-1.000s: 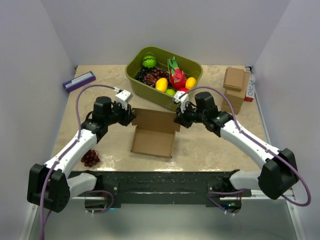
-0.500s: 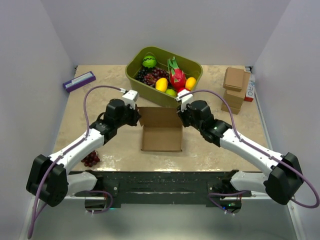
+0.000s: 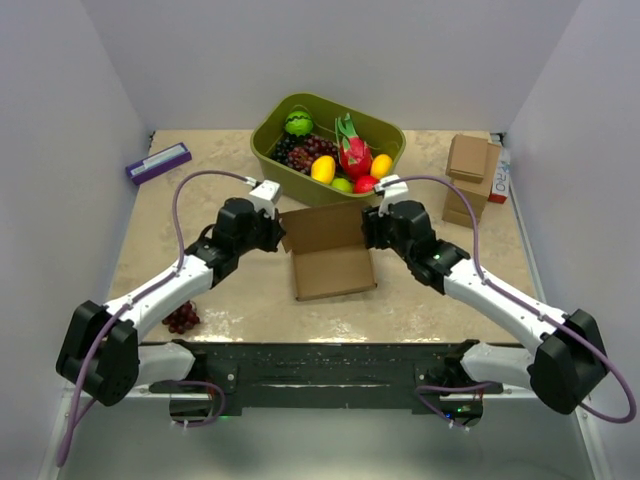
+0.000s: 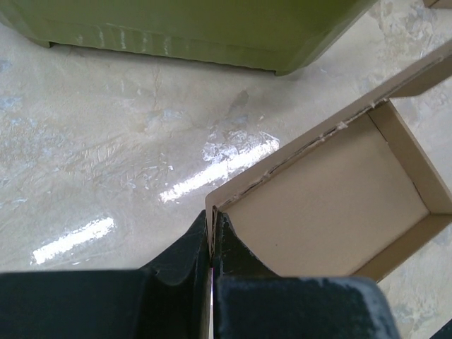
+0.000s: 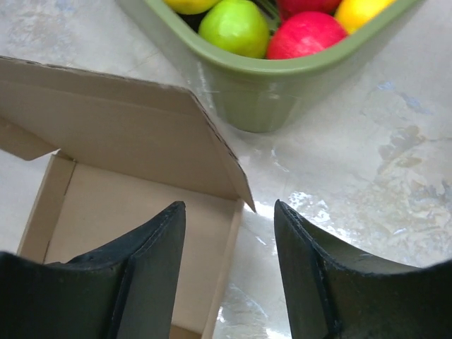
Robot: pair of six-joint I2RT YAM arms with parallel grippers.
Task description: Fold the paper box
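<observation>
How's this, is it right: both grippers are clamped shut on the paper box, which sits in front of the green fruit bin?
Not both: the left gripper is clamped shut on the paper box, but the right gripper is open around its wall, as the right wrist view shows. The rest is right.

Bright, even overhead light; shadows soft and faint. Wrist views: white glare patches on the glossy bench [image 4: 219,152]; near foreground black, slightly soft. Top view sharp throughout.
</observation>
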